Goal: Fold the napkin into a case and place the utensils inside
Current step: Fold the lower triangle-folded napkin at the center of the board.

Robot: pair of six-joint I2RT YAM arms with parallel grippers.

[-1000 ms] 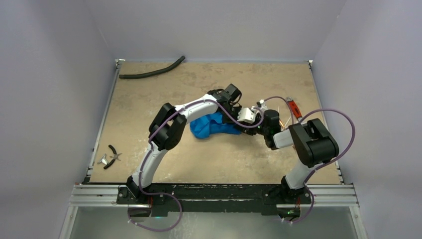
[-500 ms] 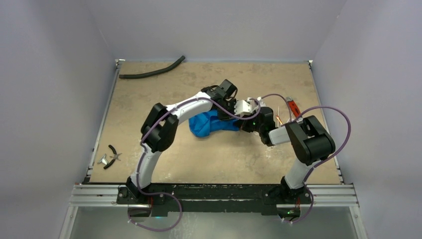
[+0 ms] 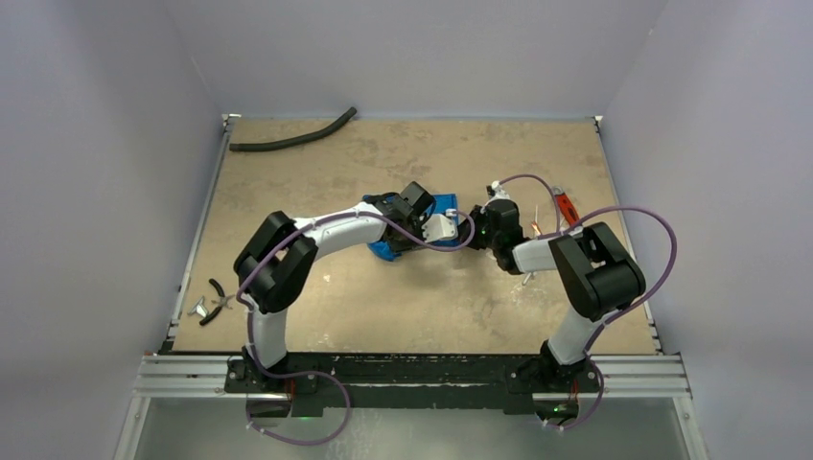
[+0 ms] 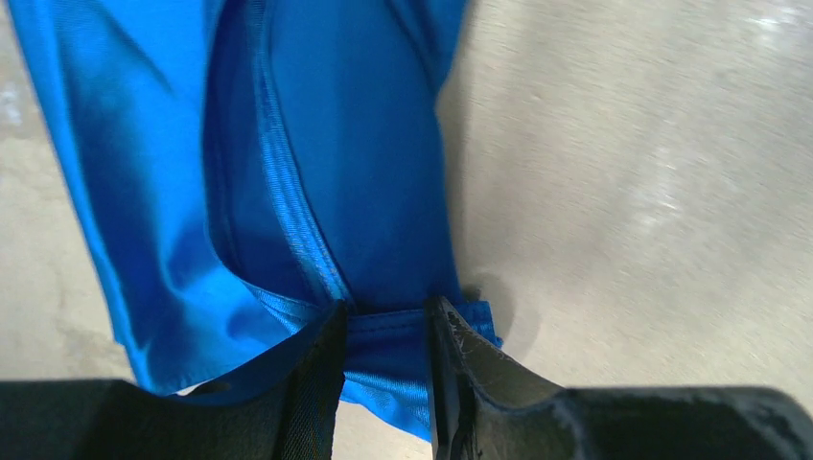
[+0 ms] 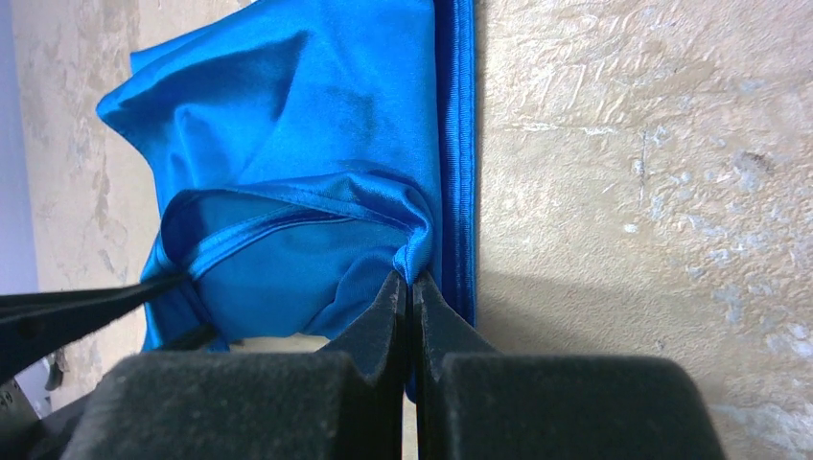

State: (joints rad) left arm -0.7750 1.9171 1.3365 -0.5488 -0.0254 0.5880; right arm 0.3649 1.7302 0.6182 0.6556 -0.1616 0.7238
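one pair of pliers point(image 3: 219, 298) at the left edge of the bench point(image 3: 383, 311), one black hose point(image 3: 292, 140) at the back. one blue napkin point(image 3: 386, 252) lies bunched mid-bench between two tools: the left tool point(image 4: 383, 324) gapes astride its hem, the right tool point(image 5: 410, 284) is pinched tight on a fold. one red-handled wrench point(image 3: 567, 207) far right.

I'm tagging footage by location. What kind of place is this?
Likely a robotics lab test cell: left arm and right arm bolted to a metal rail, a tan table boxed in by plain walls, plus stray pliers and a hose.
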